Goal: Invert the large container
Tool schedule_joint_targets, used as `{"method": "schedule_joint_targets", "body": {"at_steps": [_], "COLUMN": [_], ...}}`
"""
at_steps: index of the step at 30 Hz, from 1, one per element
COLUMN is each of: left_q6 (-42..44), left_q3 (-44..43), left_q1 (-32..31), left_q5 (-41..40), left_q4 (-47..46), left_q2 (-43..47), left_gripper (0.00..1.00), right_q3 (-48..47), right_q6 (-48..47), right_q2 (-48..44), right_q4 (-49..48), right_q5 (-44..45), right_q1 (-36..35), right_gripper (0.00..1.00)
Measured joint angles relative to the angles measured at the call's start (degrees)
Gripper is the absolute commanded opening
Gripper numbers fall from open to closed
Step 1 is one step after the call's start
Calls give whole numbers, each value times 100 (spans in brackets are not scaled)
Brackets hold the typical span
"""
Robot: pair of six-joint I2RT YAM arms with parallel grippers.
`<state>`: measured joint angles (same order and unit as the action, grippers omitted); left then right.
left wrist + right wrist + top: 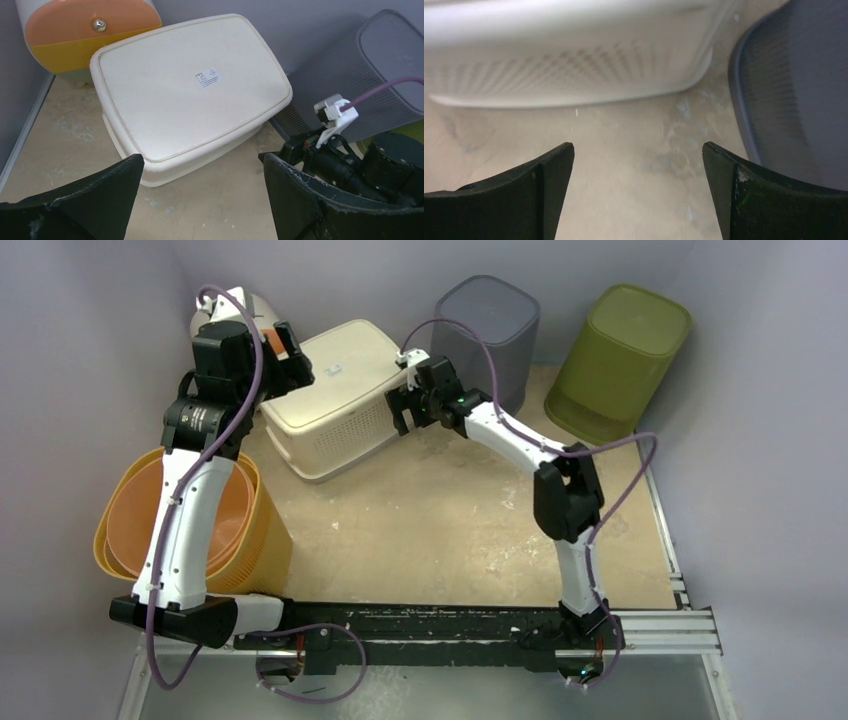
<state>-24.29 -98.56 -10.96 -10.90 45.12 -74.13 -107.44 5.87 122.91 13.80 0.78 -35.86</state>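
Container, upper centre, looks flipped, base up; left claw and right claw gape empty. Next: back away.

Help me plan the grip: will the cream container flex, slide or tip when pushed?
Probably light for its size: the cream container looks like thin plastic with perforated sides. Those walls may flex if squeezed. It sits wide and low, so it should slide rather than tip.
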Motion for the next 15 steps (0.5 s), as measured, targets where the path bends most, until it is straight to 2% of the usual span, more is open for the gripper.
{"method": "schedule_joint_targets", "body": {"at_steps": [7,11,15], "left_q6": [-271,-590,-973], "left_q3": [-990,-1043,-1130], "left_q1": [0,0,0], "left_q5": [-68,-369,-922], "left_q4": [691,1320,2229], "left_q2": [-114,98,404], "left_gripper": [75,70,68], "right_q3": [835,1191,1611], "right_q6": [-28,-26,-24], "right_q2": [-1762,-2594,-3040], "right_q4": [352,350,382], "right_q5": [313,264,254], "right_q1": [-555,-1016,-1038], "right_gripper": [98,97,97]}}
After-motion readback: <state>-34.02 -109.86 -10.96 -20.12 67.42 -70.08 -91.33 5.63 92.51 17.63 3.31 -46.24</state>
